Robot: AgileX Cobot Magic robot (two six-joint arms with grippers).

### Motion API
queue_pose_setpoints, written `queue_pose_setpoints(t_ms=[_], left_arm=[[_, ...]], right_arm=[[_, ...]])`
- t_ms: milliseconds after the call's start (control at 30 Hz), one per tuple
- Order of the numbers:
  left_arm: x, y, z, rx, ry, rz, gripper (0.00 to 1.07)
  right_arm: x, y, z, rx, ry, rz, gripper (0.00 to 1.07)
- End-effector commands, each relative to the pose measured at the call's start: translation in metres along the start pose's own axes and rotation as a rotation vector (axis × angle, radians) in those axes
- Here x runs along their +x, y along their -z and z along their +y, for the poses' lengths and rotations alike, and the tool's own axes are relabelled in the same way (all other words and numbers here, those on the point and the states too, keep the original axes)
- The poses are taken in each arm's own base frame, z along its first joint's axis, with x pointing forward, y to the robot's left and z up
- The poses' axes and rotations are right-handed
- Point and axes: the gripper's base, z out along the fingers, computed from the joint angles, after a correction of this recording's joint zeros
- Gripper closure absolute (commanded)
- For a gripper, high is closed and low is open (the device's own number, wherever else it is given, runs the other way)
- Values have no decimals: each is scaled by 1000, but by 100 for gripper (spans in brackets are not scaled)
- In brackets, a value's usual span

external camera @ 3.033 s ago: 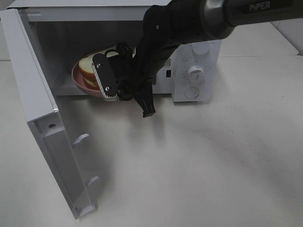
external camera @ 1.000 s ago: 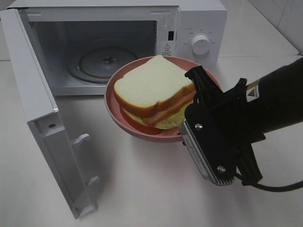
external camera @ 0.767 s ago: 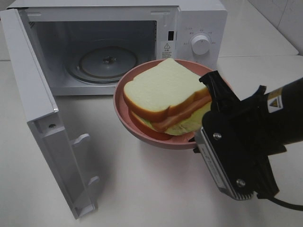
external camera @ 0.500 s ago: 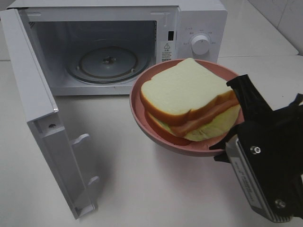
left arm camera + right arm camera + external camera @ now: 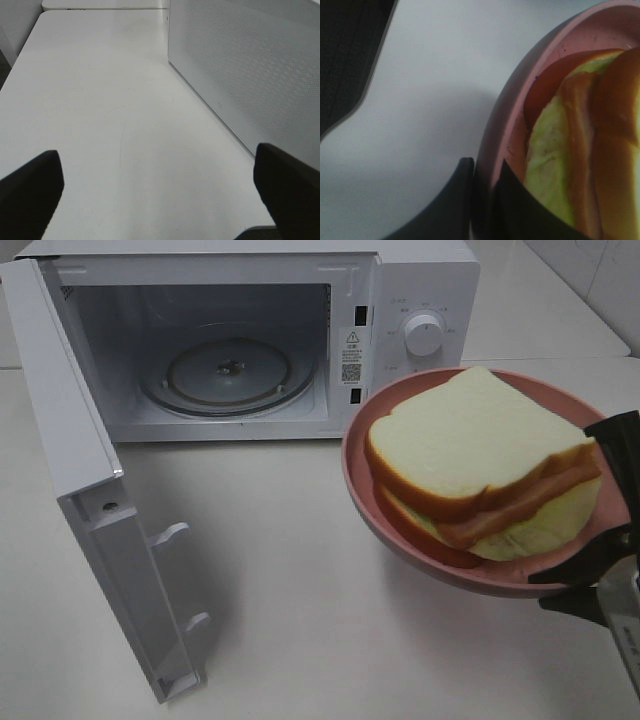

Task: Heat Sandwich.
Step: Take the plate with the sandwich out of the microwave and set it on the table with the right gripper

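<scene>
table [image 5: 330, 620]: white, carrying everything
microwave [image 5: 420, 300]: sitting at 11 o'clock, door [image 5: 90, 500] hanging wide open, turntable [image 5: 228, 373] bare
plate [image 5: 400, 530]: pink, riding above the table at 3 o'clock
sandwich [image 5: 480, 470]: lying on the plate, at 10 o'clock from the right gripper
right gripper [image 5: 482, 192]: pinching the plate rim, one finger each side
left gripper [image 5: 160, 190]: spreading wide, holding nothing, beside the microwave's side wall

Ham sandwich [image 5: 480, 475] lies flat, lifted right of the microwave [image 5: 420, 300].
</scene>
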Motion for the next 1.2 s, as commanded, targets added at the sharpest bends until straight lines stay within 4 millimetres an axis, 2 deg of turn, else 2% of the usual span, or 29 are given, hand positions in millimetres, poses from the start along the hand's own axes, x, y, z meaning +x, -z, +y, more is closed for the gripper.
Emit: queue_pose_setpoints(t_ms=[33, 367, 533, 800, 1200], left_arm=[[1, 3, -1, 11, 2, -28, 9], [1, 3, -1, 11, 2, -28, 9], [1, 3, -1, 11, 2, -28, 9], [1, 3, -1, 11, 2, -28, 9], [1, 3, -1, 11, 2, -28, 9]], right_arm=[[6, 5, 1, 28, -47, 59, 107], [20, 9, 2, 56, -263, 210, 107], [23, 10, 2, 60, -314, 237, 107], [35, 14, 3, 111, -524, 369, 107], [44, 5, -2, 179, -739, 510, 107]])
